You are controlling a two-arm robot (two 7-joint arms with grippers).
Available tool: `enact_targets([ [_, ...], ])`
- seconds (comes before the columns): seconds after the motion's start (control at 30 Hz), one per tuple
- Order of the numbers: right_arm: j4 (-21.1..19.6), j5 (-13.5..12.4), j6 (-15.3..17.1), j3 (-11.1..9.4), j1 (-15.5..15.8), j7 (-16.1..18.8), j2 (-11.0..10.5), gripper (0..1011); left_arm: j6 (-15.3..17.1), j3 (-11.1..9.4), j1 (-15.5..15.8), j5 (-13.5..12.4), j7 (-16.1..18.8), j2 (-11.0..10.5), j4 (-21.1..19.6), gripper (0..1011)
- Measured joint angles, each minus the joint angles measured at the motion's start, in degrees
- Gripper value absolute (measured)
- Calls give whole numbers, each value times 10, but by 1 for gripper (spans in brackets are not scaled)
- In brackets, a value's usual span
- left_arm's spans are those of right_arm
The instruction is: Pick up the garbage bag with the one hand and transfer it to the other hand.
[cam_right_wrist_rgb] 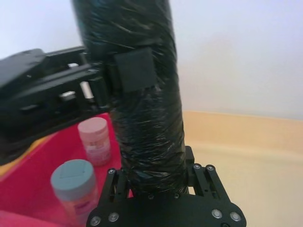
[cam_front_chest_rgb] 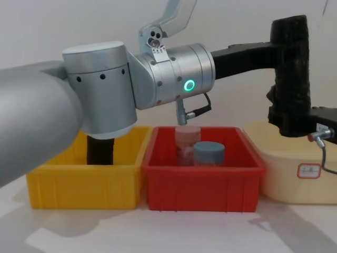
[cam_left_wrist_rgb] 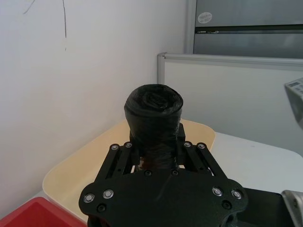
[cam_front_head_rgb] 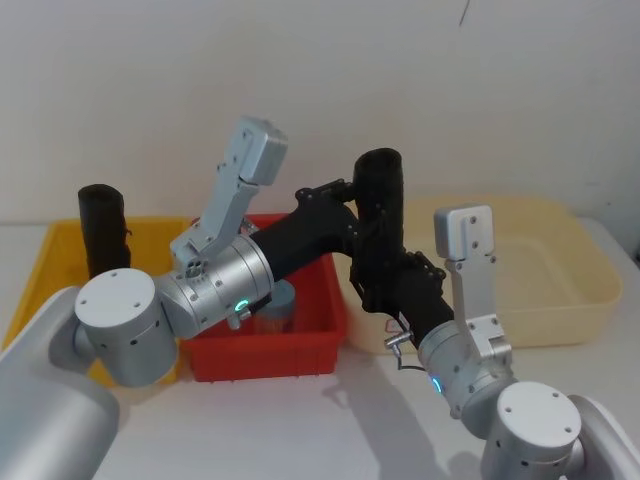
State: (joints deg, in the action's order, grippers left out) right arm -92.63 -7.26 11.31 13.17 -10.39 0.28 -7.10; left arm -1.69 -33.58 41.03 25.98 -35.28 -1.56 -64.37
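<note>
Position: we find the garbage bag (cam_front_head_rgb: 381,185) upright in the air, between the red bin (cam_front_head_rgb: 318,335) and the cream tub (cam_front_head_rgb: 560,285), above both rims.
Material: a thick roll of matte-black plastic, heavily wrinkled, with faint glossy streaks across the wrap.
Left side: the left gripper (cam_front_head_rgb: 365,216) reaches across above the red bin and is clamped on the roll's upper part. It has flat black fingers on a long black bracket and a silver cylindrical arm.
Right side: the right gripper (cam_front_head_rgb: 386,278) reaches in level from the right and is closed around the roll's lower end, under the left one.
Left wrist view: we see the roll's top end, a crumpled spiral fold slightly wider than the shaft, with a black finger on each side.
Right wrist view: a square black pad (cam_right_wrist_rgb: 136,71) of the left gripper lies flat against the wrap, and the roll's base sits between the right gripper's fingers.
Chest view: we note a green ring light (cam_front_chest_rgb: 188,85) on the left arm and a thin grey cable (cam_front_chest_rgb: 322,142) with a metal plug beside the right gripper.
Red bin: smooth hard plastic, holding a pink-capped bottle (cam_front_chest_rgb: 187,141) and a grey-capped jar (cam_front_chest_rgb: 209,153).
Yellow bin (cam_front_chest_rgb: 79,185): the same moulded shape, with a slimmer black roll (cam_front_head_rgb: 101,232) standing in it.
Cream tub: smooth with rounded corners, and the chest view shows a small label on its front.
</note>
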Motion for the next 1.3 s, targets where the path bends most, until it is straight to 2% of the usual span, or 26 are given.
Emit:
enact_targets([
  [0.3,-35,-7,20,1,19,17,-1,563,0,0,0,0,0,0,0,386],
  [0.63,-54,-12,31,0,30,30,0,563,0,0,0,0,0,0,0,386],
  [1.2,-45,-7,32,-1,25,40,11,563,0,0,0,0,1,0,0,386],
  [1.3,-42,-6,32,0,24,41,12,563,0,0,0,0,0,0,0,445],
])
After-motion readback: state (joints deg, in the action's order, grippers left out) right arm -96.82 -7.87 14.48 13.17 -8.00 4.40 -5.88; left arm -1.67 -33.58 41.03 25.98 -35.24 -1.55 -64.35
